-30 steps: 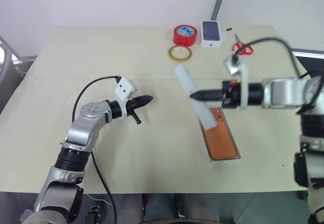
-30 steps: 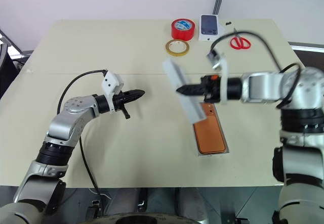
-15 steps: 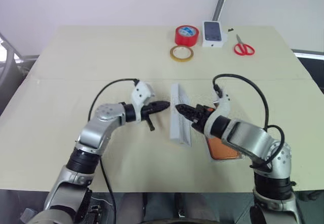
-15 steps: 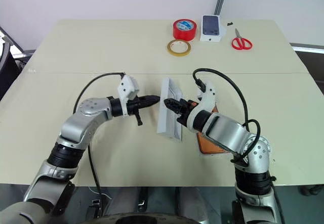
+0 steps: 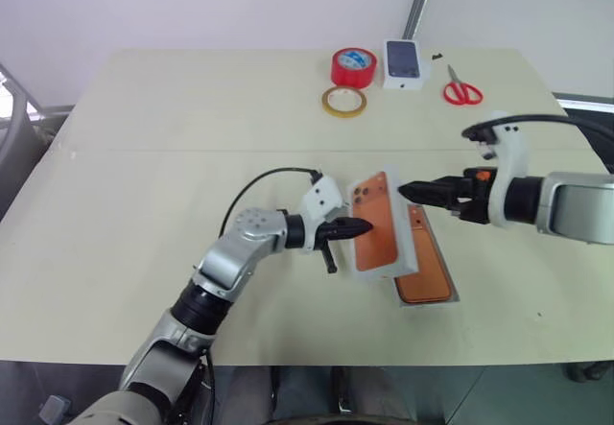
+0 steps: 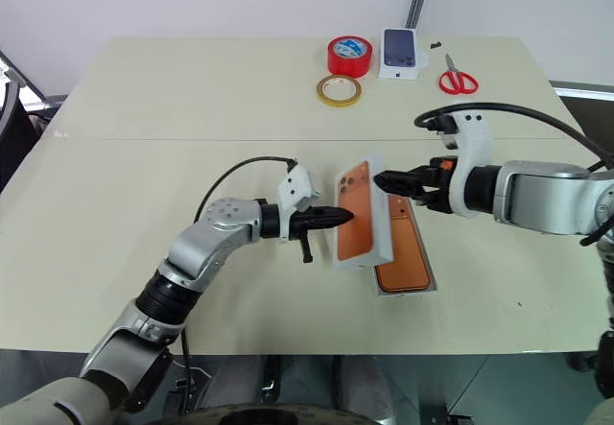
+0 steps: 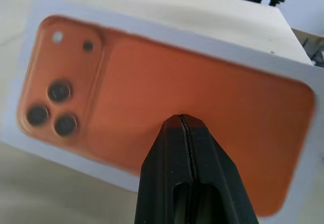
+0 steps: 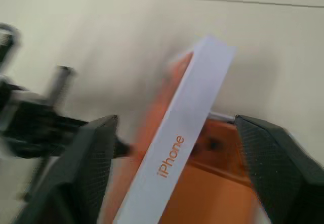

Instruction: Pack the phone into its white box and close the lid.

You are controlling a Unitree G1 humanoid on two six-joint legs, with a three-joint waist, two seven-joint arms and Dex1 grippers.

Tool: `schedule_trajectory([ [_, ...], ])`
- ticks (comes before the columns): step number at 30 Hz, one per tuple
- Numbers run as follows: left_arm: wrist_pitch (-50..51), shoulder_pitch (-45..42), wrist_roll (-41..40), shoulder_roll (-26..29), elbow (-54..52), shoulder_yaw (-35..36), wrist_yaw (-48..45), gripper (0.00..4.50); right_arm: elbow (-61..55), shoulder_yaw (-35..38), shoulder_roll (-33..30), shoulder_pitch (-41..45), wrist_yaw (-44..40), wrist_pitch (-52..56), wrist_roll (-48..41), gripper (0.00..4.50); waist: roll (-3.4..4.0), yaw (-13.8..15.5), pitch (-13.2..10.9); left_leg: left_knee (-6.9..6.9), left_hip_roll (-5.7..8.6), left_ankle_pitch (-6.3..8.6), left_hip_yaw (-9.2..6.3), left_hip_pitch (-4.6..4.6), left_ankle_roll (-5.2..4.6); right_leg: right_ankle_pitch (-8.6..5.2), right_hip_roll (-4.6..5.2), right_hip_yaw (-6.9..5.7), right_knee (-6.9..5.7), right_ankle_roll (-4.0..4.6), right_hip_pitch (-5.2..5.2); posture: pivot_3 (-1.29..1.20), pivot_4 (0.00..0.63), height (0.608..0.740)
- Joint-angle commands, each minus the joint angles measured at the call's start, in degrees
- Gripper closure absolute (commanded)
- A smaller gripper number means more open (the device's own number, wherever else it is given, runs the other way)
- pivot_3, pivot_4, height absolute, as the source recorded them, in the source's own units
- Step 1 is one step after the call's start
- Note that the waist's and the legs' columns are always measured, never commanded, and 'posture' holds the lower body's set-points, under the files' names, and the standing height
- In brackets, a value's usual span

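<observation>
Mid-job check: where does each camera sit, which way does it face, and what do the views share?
Head pair: looks forward and down over the table, both arms in view.
Left wrist: along the shut left pincer, facing the lid and its orange picture.
Right wrist: between the open right pincer's fingers, facing the lid's edge above the phone.
Shared: all show the lid.

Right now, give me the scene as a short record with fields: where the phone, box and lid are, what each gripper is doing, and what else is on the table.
phone: orange, lying in the white box, near the table's front edge
lid: tilted on edge, its near end over the box's left side, picture side facing the left gripper
left gripper: shut, tip at the lid's picture face
right gripper: open, at the lid's upper edge
far edge of the table: red tape, yellow tape, small phone box, red scissors
</observation>
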State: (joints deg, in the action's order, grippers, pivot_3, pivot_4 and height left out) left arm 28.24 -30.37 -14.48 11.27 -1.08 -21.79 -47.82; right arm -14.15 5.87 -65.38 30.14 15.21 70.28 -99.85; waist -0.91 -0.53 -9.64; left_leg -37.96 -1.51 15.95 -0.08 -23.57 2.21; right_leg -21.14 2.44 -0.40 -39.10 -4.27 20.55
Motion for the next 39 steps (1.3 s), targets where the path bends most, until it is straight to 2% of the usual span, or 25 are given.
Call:
schedule_trajectory([
  [1,-0.90,-1.57,0.13,-1.03,-0.45,0.32,0.32,4.50,-3.08,-1.03,-3.02,-0.01,-8.07,0.22,12.16,2.80,0.01,0.05,0.00,0.00,0.00,0.00,0.00,0.00,0.00,0.00,0.00,0.00,0.00,0.00,0.00,0.00,0.150,0.740],
  [4,0.36,-2.02,-1.16,-1.76,-0.62,2.86,1.57,4.50,-8.14,-3.28,-5.42,-2.16,-15.98,-2.31,23.83,4.29,0.04,0.12,0.01,0.00,0.00,0.00,-0.01,0.00,0.00,0.00,0.00,0.00,0.00,0.00,0.01,0.00,0.150,0.740],
  [5,1.17,-2.24,-1.69,-1.82,-0.73,4.15,2.32,4.50,-10.37,-4.71,-6.66,-3.26,-18.78,-4.09,28.49,4.41,0.04,0.13,0.01,0.00,0.01,0.00,-0.01,0.00,0.00,0.00,0.00,0.00,0.00,0.00,0.00,0.00,0.150,0.740],
  [7,3.13,-2.79,-2.20,-1.39,-0.56,6.65,4.08,4.50,-14.04,-8.37,-9.01,-5.76,-23.80,-8.18,38.36,4.41,0.05,0.15,0.00,-0.01,0.01,0.00,-0.01,0.00,0.00,0.00,0.01,0.00,0.00,0.00,0.01,0.00,0.150,0.740],
  [10,4.55,-3.14,-0.57,0.53,0.02,7.22,5.38,4.50,-15.80,-11.81,-10.02,-8.98,-28.90,-11.85,47.85,4.41,0.05,0.09,0.01,-0.02,0.01,0.00,-0.03,0.01,0.00,0.00,0.01,0.00,0.00,0.00,0.01,0.00,0.150,0.740],
  [15,5.95,-3.96,3.14,2.74,2.46,4.55,6.28,4.50,-16.75,-14.53,-7.97,-11.73,-33.71,-14.65,58.08,4.41,0.06,0.08,0.01,-0.02,0.02,-0.01,-0.03,0.03,0.01,0.00,0.00,-0.01,-0.01,0.00,0.00,0.00,0.150,0.740],
  [19,6.76,-5.54,5.77,2.13,4.98,-0.29,4.97,4.50,-16.62,-14.94,-5.20,-11.57,-36.25,-14.74,62.57,4.41,0.05,0.56,0.00,-0.05,0.04,-0.01,-0.03,0.03,0.02,0.00,0.02,-0.01,0.00,0.00,-0.01,0.00,0.150,0.740],
  [28,5.97,-10.75,5.21,-3.64,11.09,-2.85,1.26,4.50,-17.81,-14.55,-1.62,-11.65,-41.29,-13.89,69.29,4.41,0.05,1.24,0.00,-0.10,0.09,-0.01,-0.03,0.03,0.02,0.00,0.06,-0.01,-0.02,0.00,-0.02,0.00,0.150,0.740],
  [33,7.53,-11.36,3.07,-5.10,8.86,-2.97,-2.41,4.50,-19.82,-13.25,-2.46,-13.69,-44.60,-13.94,71.43,4.41,0.05,1.24,0.00,-0.10,0.09,-0.01,-0.03,0.03,0.02,0.00,0.06,-0.01,-0.02,0.00,-0.02,0.00,0.150,0.740],
  [39,9.85,-10.35,2.07,-3.71,2.54,-6.51,-8.92,4.50,-23.18,-8.43,-4.71,-19.42,-48.33,-14.00,72.58,4.41,0.06,1.28,0.01,-0.10,0.11,-0.01,-0.03,0.03,0.02,0.00,0.07,-0.01,-0.02,0.00,-0.05,0.00,0.150,0.740],
])
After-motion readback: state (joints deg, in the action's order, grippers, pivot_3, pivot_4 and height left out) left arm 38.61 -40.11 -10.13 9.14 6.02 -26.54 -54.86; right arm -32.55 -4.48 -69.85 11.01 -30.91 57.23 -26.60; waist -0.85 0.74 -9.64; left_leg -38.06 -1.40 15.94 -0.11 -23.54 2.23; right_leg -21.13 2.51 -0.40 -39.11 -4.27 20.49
